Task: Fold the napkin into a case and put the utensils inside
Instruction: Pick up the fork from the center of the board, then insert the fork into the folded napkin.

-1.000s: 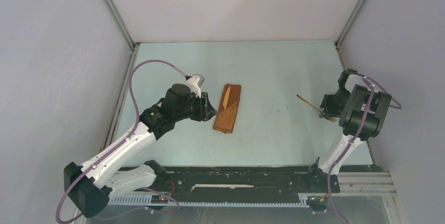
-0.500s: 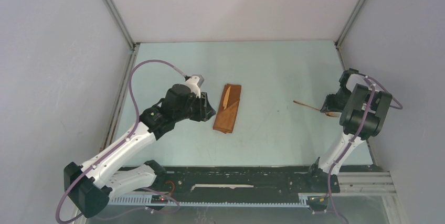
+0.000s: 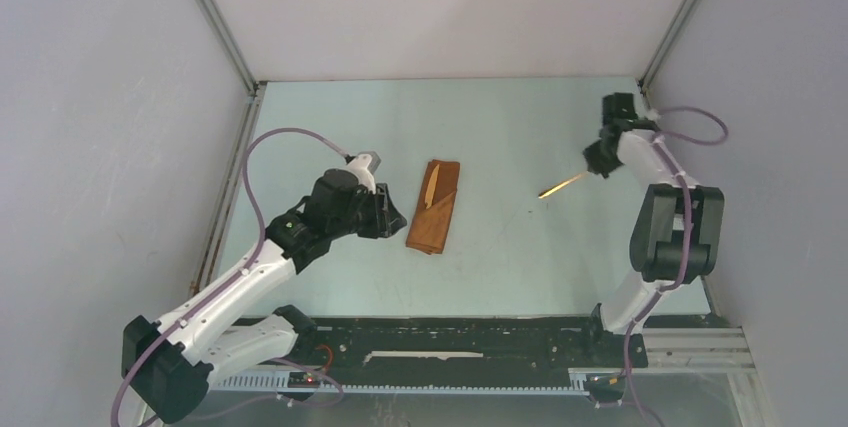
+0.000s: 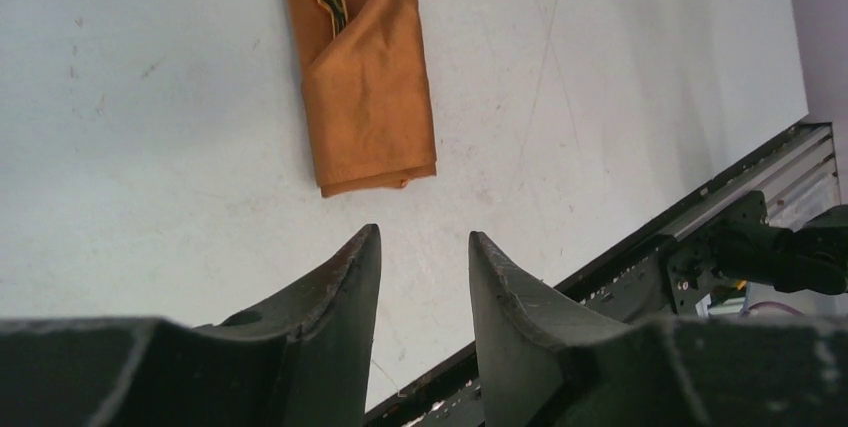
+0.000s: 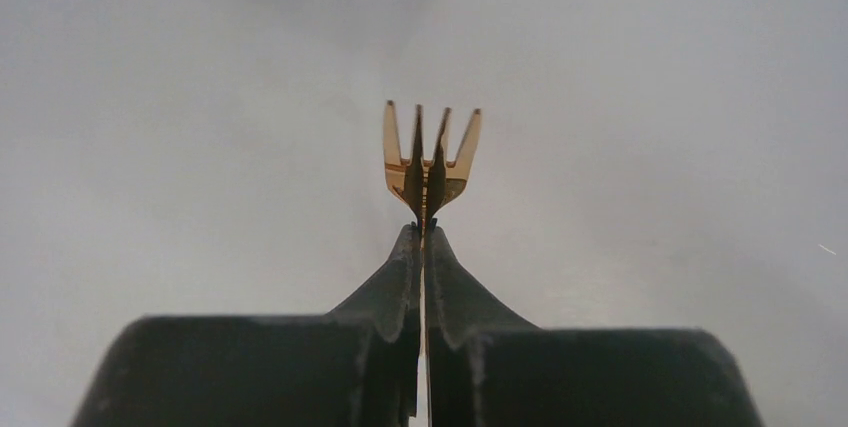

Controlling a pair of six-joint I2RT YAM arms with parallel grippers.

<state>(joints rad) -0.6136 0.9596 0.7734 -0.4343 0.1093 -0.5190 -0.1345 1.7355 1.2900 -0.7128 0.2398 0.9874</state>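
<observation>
We are on the last step of the task. The folding looks done: the case (image 3: 434, 209) lies left of the middle of the surface (image 3: 520, 117), its long side running from the far edge toward the near edge. One golden utensil (image 3: 430, 187) sits in it, its upper end showing at the far end beside the diagonal flap.

The second piece, the fork (image 3: 560, 185), is in the right gripper (image 3: 598, 162) near the far right corner of the surface, well apart from the case. In the right wrist view the jaws are pressed together on the fork, and only the tines show beyond the fingertips. From above it appears to hang clear of the surface, slanting toward the middle.

The left gripper (image 3: 392, 215) hovers just beside the near left side of the case with its jaws partly apart and nothing between them. In its wrist view the near end of the case lies just ahead of the fingertips.

Next, we judge, the right arm must carry the fork across to the far end of the case, line it up with the case's long side and slide it under the flap beside the first piece. The shiny cloth may slip or bunch as the fork enters, so the left gripper is well placed to pin the near end.
</observation>
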